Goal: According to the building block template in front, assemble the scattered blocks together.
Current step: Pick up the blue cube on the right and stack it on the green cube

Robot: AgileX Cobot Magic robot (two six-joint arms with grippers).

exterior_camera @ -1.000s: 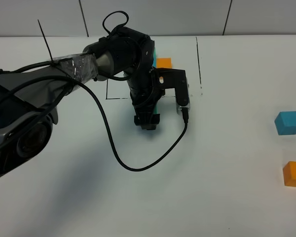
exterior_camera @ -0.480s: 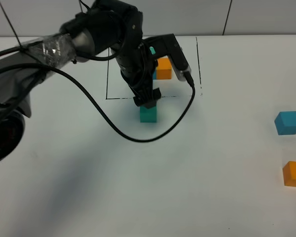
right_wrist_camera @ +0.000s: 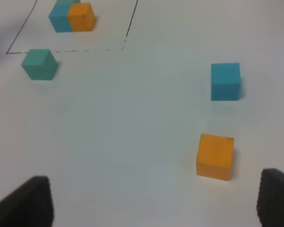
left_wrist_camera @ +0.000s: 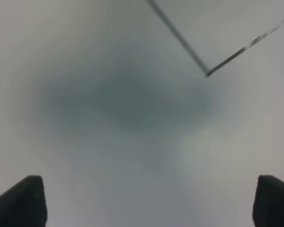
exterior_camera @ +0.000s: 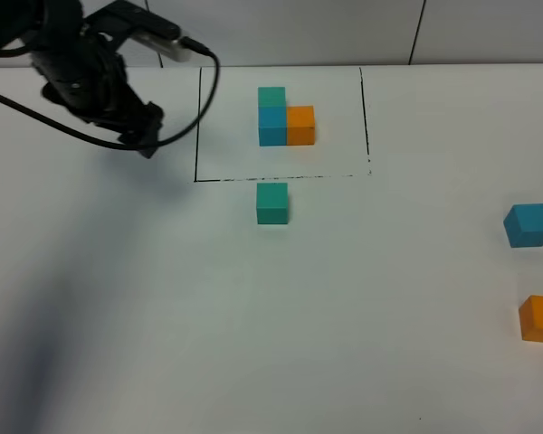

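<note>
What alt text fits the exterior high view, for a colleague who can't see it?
A loose teal-green cube sits just outside the black frame of the three-cube template. A blue cube and an orange cube lie apart at far right; the left arm hangs at upper left.
</note>
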